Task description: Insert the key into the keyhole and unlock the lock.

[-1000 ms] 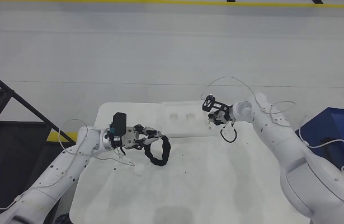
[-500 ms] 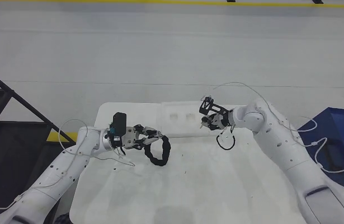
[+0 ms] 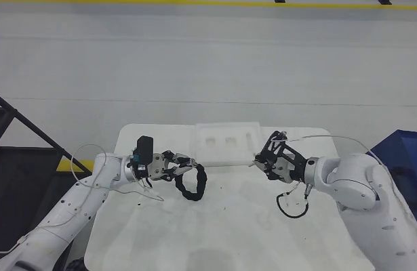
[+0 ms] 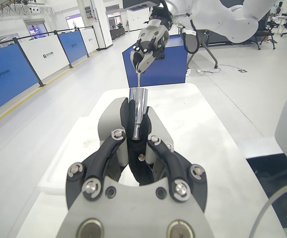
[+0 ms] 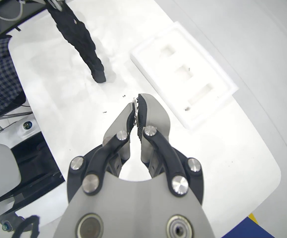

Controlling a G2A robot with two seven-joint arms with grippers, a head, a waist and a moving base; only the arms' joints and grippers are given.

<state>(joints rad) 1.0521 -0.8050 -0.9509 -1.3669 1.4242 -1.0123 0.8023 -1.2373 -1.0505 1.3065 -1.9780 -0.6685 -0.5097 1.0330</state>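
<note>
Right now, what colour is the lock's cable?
The cable is black, clearest in the right wrist view.

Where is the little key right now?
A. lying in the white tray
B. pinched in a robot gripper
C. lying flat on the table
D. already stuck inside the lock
B: the right gripper pinches the key between its fingertips, up in the air and apart from the lock that the left gripper holds.
</note>
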